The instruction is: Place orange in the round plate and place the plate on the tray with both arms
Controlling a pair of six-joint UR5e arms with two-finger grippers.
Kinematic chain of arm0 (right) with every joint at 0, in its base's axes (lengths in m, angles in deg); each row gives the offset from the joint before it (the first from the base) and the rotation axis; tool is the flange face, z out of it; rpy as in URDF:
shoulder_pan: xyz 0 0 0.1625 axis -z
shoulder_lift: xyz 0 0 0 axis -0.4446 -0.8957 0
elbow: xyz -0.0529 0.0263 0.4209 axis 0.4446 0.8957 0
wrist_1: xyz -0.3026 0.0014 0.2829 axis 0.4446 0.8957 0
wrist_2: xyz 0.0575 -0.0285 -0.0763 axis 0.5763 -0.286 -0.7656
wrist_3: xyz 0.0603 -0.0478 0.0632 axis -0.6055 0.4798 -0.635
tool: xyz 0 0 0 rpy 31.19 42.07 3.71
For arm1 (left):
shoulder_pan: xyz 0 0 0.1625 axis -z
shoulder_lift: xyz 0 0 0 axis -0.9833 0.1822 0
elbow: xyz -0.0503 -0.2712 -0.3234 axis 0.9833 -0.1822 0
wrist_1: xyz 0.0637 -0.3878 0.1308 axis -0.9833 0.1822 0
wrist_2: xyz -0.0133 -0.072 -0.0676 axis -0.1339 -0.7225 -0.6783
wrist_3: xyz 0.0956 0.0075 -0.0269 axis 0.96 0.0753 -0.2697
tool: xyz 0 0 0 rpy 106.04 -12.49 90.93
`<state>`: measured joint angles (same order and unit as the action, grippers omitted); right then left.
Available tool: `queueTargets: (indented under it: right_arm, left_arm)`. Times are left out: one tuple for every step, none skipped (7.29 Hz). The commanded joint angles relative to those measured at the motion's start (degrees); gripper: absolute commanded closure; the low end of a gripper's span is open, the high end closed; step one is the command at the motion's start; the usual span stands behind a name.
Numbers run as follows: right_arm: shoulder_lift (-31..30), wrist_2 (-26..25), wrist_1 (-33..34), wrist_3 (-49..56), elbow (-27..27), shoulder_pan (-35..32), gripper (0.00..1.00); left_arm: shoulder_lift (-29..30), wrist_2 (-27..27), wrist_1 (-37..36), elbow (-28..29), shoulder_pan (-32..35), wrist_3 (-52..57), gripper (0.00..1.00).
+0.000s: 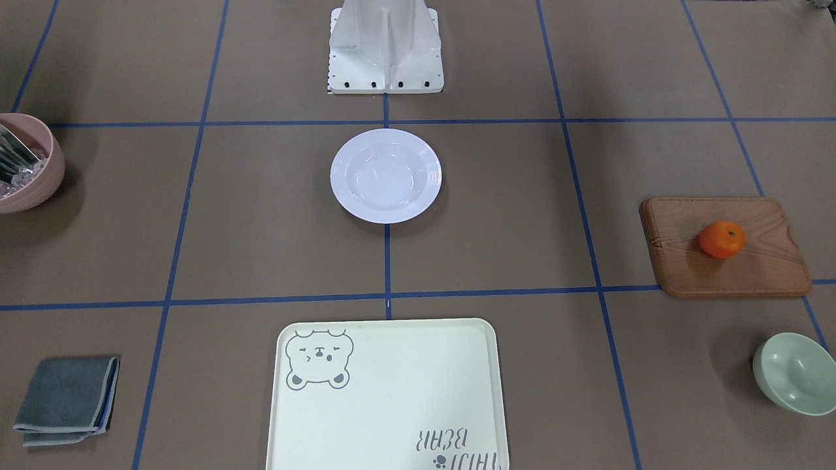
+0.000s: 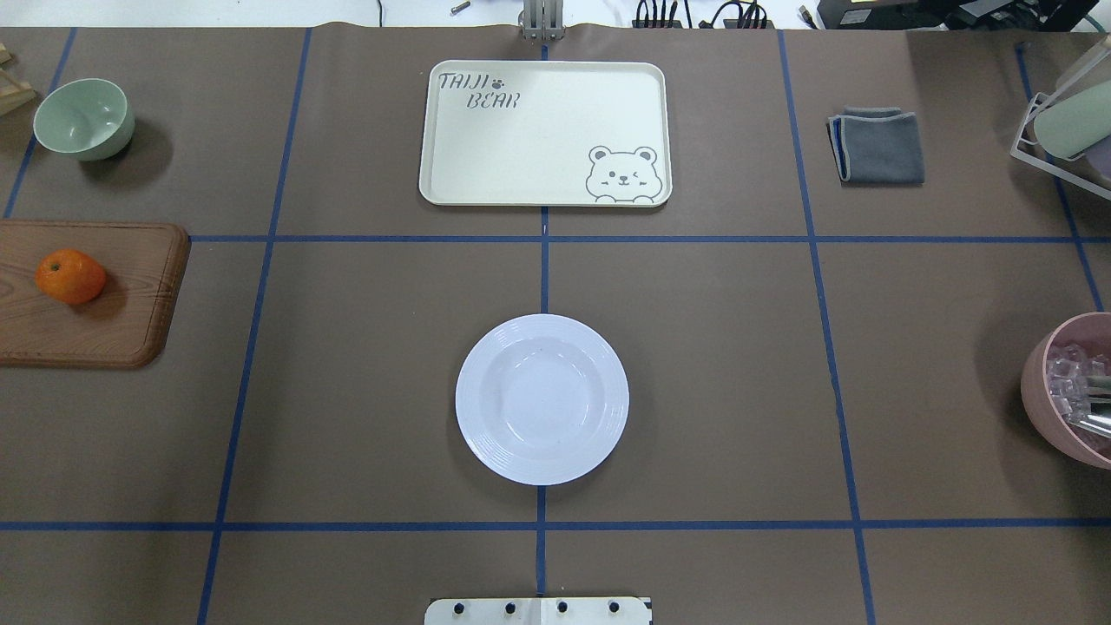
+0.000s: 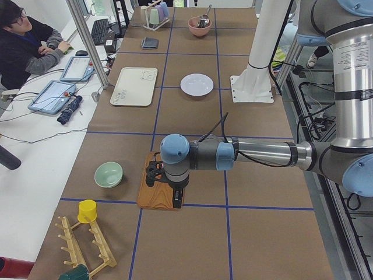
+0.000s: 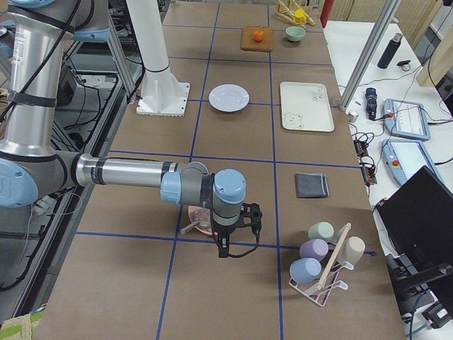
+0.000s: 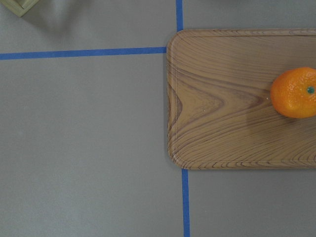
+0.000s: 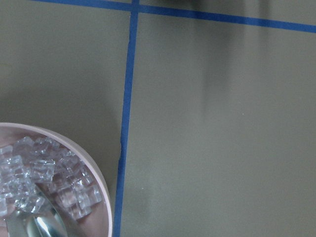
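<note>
The orange (image 1: 722,239) (image 2: 71,276) (image 5: 295,92) rests on a brown wooden board (image 1: 751,271) (image 2: 121,321) at the table's left end. The white round plate (image 1: 385,175) (image 2: 542,398) lies empty at the table's centre, near the robot's base. Beyond it lies the cream bear tray (image 1: 385,398) (image 2: 545,130), also empty. My left gripper (image 3: 176,203) hangs over the board and hides the orange in the exterior left view. My right gripper (image 4: 224,251) hangs beside the pink bowl. Neither gripper shows in its wrist view, but both are open.
A pink bowl (image 2: 1072,391) (image 6: 44,182) of ice cubes with a metal utensil stands at the right end. A mint-green bowl (image 2: 84,117) and a folded grey cloth (image 2: 877,143) lie at the far corners. A cup rack (image 4: 325,262) and a seated person (image 3: 26,41) show at the sides.
</note>
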<state>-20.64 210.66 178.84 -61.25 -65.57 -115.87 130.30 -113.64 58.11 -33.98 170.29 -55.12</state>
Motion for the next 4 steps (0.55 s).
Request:
queueTargets:
  right_arm:
    - [0.0, 0.0, 0.0, 0.0, -0.09, 0.0, 0.0]
    - [0.0, -0.09, 0.0, 0.0, 0.0, 0.0, 0.0]
    - [0.26, -0.35, 0.0, 0.0, -0.26, -0.09, 0.0]
    - [0.44, -0.35, 0.0, 0.0, -2.09, -0.09, 0.0]
  left_arm:
    - [0.01, 0.0, 0.05, 0.0, 0.0, 0.0, 0.02]
    - [0.01, 0.0, 0.13, 0.0, 0.0, 0.0, 0.02]
    - [0.01, 0.0, 0.14, -0.26, 0.0, 0.0, 0.02]
    - [0.01, 0.0, 0.05, -1.22, 0.0, 0.0, 0.02]
